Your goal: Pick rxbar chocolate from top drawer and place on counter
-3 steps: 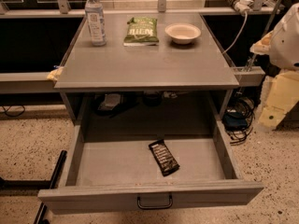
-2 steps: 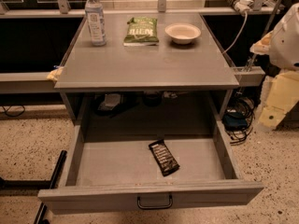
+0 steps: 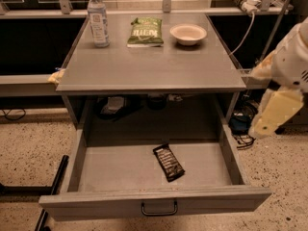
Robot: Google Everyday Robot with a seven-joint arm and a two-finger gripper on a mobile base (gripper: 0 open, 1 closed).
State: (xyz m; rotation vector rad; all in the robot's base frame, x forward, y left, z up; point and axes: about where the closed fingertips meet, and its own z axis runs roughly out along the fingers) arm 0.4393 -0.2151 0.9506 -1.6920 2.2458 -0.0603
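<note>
I see the rxbar chocolate (image 3: 169, 162) lying flat in the open top drawer (image 3: 154, 203), its long axis slanting from far-left to near-right. The gripper (image 3: 275, 113) hangs right of the counter (image 3: 154, 66); it is mostly open, but I cannot tell whether its fingers are moving.

Nothing here can be read: the pale lettering on the bar (image 3: 168, 162), on the green bag (image 3: 145, 31) and on the bottle (image 3: 98, 19) is too small to make out. The gripper (image 3: 274, 113) hangs at the right, beside the drawer (image 3: 230, 159).
</note>
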